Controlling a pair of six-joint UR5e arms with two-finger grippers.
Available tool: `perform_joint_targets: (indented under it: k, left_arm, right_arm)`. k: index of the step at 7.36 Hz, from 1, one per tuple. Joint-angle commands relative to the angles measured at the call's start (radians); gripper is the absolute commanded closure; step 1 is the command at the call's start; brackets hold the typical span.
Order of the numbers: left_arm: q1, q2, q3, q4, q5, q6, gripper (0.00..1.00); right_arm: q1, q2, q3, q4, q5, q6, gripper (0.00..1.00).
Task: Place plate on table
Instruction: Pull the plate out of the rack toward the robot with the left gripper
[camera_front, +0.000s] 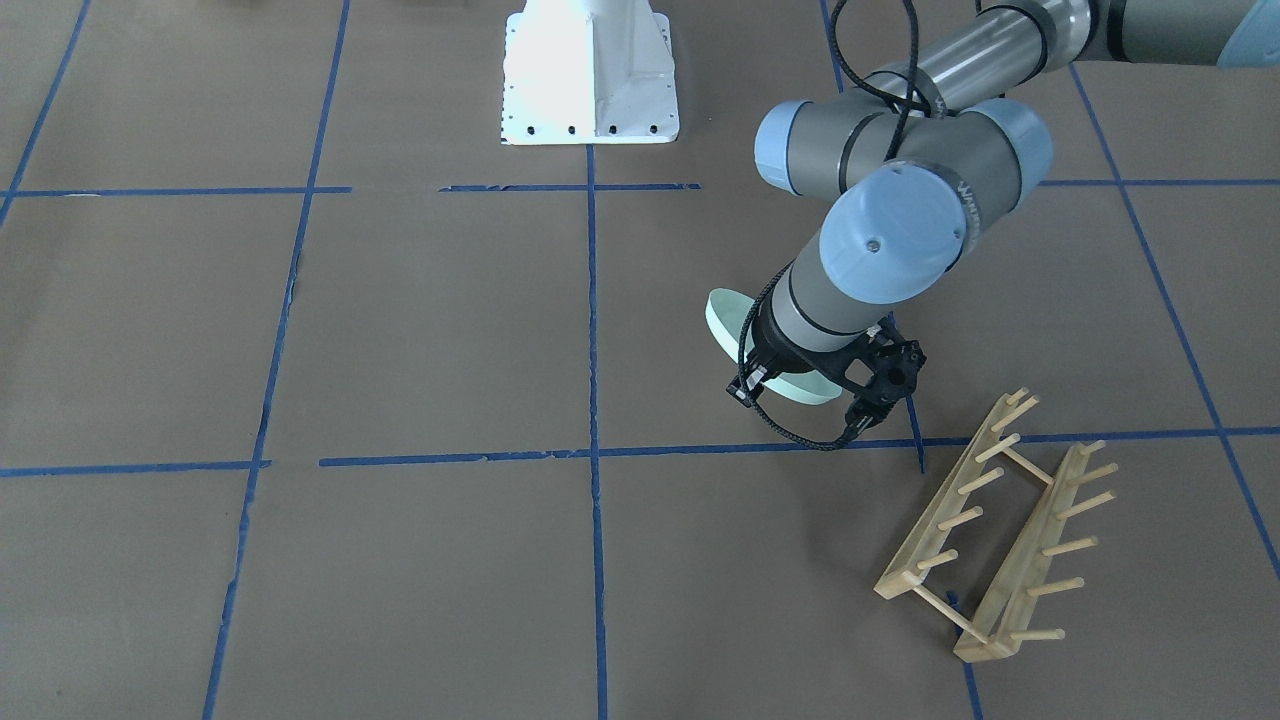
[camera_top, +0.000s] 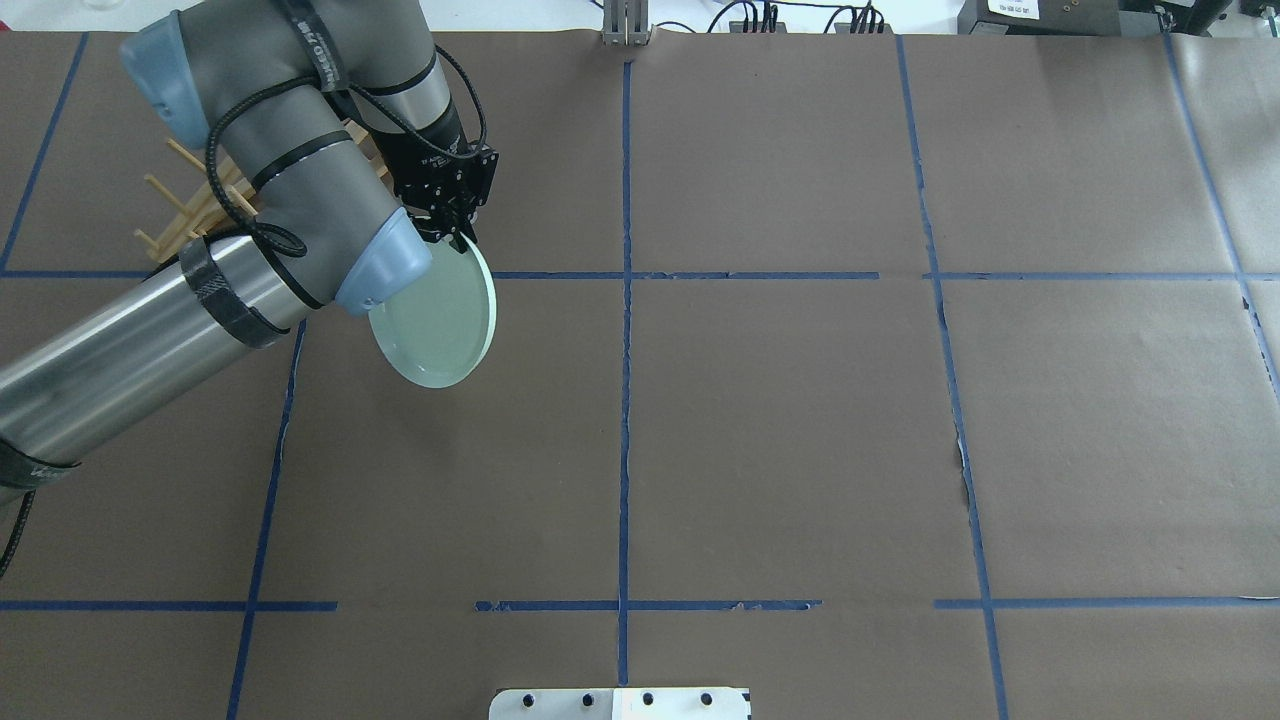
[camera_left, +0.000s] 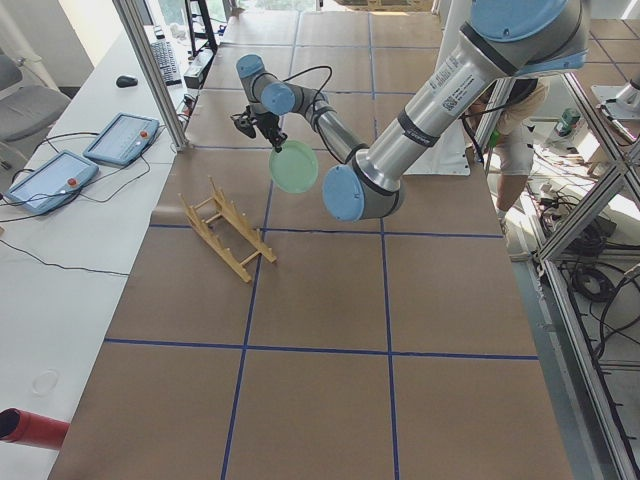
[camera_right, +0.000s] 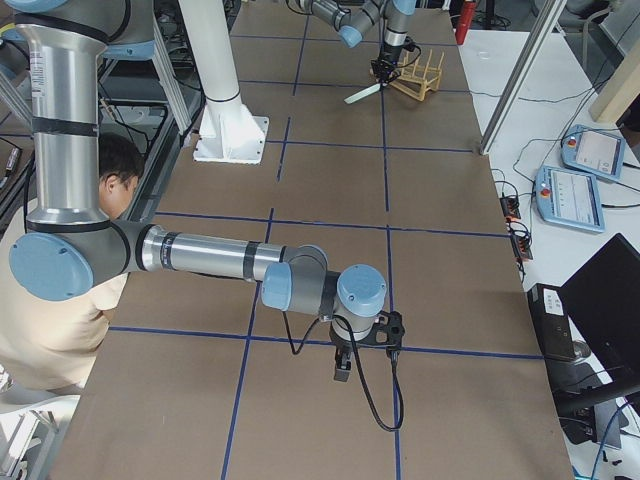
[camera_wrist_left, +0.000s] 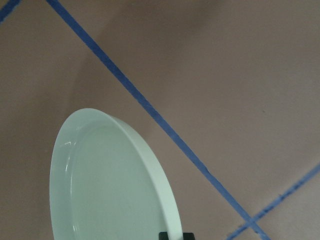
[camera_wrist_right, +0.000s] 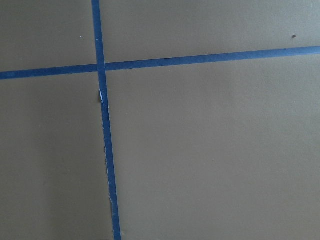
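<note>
The pale mint-green plate (camera_top: 440, 320) hangs tilted above the brown table (camera_top: 800, 420), held by its far rim. My left gripper (camera_top: 458, 238) is shut on that rim, just right of the wooden rack. In the front view the plate (camera_front: 727, 318) pokes out from behind the left wrist. The left wrist view shows the plate (camera_wrist_left: 110, 185) steeply tilted over blue tape lines, with a dark fingertip (camera_wrist_left: 175, 235) at its rim. It also shows in the side views (camera_left: 294, 166) (camera_right: 362, 94). My right gripper (camera_right: 342, 368) hangs low over the table's near part; I cannot tell whether it is open.
A wooden peg rack (camera_front: 995, 530) stands on the table beside the left arm, partly hidden by it in the overhead view (camera_top: 190, 210). The white robot base (camera_front: 590, 70) sits at the table's edge. The right wrist view shows only taped paper (camera_wrist_right: 200, 150).
</note>
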Motion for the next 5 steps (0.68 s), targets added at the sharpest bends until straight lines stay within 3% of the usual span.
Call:
perform_joint_targets:
  k: [1, 3, 4, 5]
  left_arm:
    - [0.035, -0.039, -0.009, 0.317, 0.080, 0.181, 1.00]
    - [0.192, -0.007, 0.001, 0.301, 0.071, 0.182, 1.00]
    - [0.223, 0.002, 0.006, 0.228, 0.068, 0.172, 1.00]
    - [0.236, 0.007, 0.008, 0.191, 0.068, 0.150, 0.83]
  right_arm:
    - [0.000, 0.000, 0.000, 0.000, 0.000, 0.000, 0.00]
    - [0.000, 0.000, 0.000, 0.000, 0.000, 0.000, 0.00]
    - [0.000, 0.000, 0.000, 0.000, 0.000, 0.000, 0.00]
    - [0.000, 0.000, 0.000, 0.000, 0.000, 0.000, 0.00]
